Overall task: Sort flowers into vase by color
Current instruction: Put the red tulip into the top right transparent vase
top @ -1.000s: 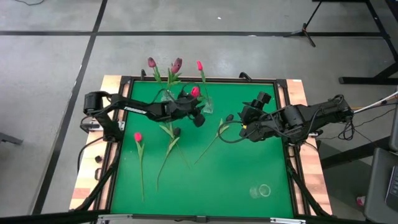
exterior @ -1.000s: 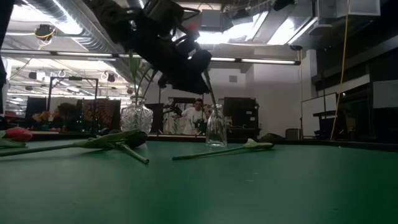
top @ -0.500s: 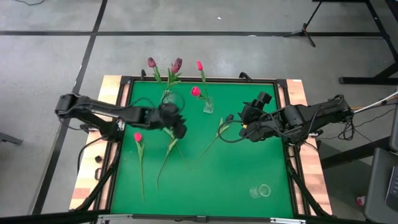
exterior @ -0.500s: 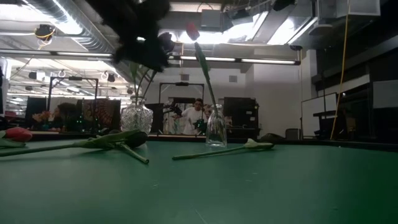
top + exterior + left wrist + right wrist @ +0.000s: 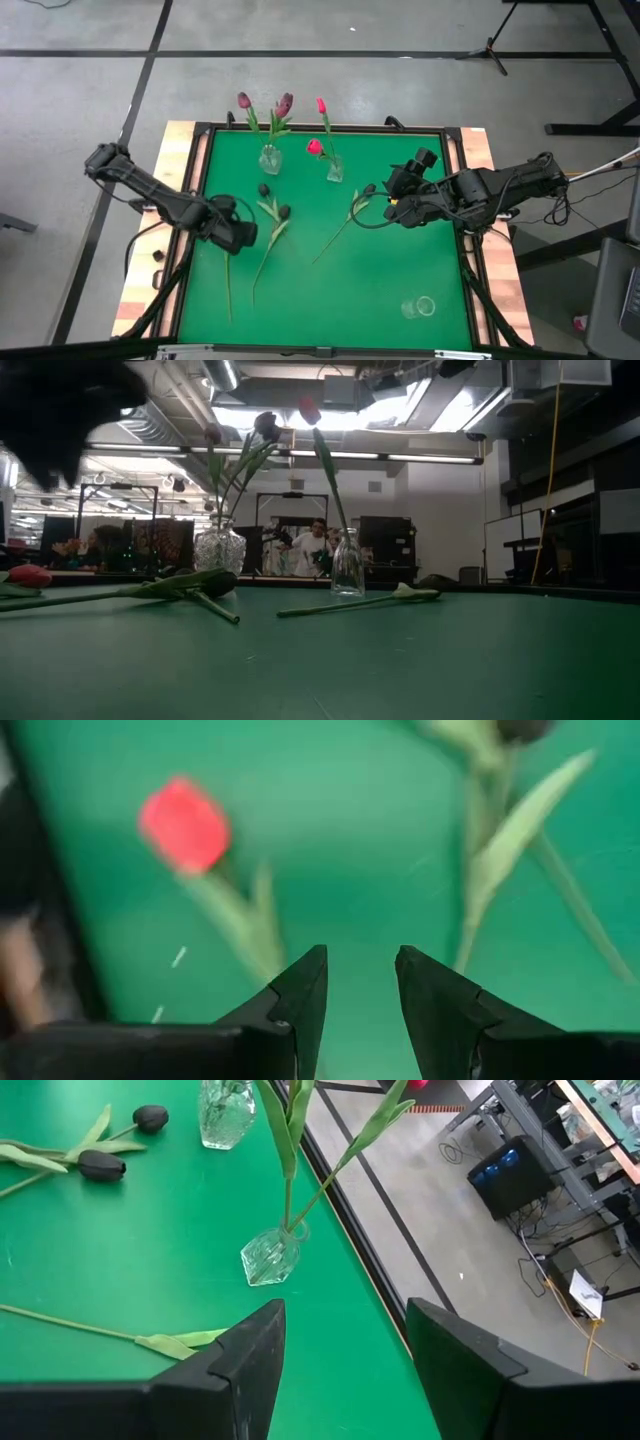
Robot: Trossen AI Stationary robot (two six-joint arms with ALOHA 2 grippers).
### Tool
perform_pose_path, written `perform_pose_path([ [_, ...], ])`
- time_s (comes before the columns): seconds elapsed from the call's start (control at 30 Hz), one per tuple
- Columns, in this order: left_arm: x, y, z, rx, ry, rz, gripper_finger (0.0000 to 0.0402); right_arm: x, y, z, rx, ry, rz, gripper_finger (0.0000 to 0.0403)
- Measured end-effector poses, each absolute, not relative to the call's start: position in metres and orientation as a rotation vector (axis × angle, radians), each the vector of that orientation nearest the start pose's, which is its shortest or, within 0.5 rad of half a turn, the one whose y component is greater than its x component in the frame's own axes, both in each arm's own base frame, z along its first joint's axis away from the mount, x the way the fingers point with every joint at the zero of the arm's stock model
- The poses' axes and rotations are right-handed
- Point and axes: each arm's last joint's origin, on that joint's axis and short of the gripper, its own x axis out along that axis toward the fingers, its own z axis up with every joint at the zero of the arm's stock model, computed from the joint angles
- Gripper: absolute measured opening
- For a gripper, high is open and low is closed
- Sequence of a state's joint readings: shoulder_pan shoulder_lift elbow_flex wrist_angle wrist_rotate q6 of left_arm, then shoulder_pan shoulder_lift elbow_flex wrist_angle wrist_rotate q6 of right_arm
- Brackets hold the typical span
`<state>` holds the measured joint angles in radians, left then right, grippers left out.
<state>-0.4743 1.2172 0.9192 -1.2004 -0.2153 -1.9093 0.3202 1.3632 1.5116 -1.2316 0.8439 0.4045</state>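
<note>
The left tool [image 5: 238, 234], fingers narrowly parted and empty, hovers right over the pink flower [image 5: 186, 824], whose stem runs along the bench's [image 5: 370, 280] left edge, far from the right arm.

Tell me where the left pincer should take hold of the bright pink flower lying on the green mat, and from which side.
Grip the bright pink flower on its thin green stem just below the bud, not on the soft head. It lies flat, so coming straight down with the fingers across the stem looks best. The left pincer hangs open right above it.
</note>
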Motion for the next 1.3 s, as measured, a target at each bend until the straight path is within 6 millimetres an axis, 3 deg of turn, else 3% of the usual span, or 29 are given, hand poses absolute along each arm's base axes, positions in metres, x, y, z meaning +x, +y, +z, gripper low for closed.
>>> perform_pose_path([
  [0.2,0.161,-0.096,0.239,-1.151,1.020,1.143,0.0119,0.235,0.055,0.381,-0.219,0.784,-0.641,0.0209],
  [0.7,0.164,-0.127,0.209,-1.063,1.097,1.281,0.0119,0.235,0.056,0.380,-0.193,0.795,-0.616,0.0209],
  [1.0,0.172,-0.136,0.191,-1.062,1.124,1.282,0.0119,0.235,0.056,0.380,-0.189,0.799,-0.608,0.0209],
  [1.3,0.165,-0.133,0.166,-1.124,1.127,1.287,0.0119,0.235,0.056,0.380,-0.186,0.804,-0.602,0.0209],
])
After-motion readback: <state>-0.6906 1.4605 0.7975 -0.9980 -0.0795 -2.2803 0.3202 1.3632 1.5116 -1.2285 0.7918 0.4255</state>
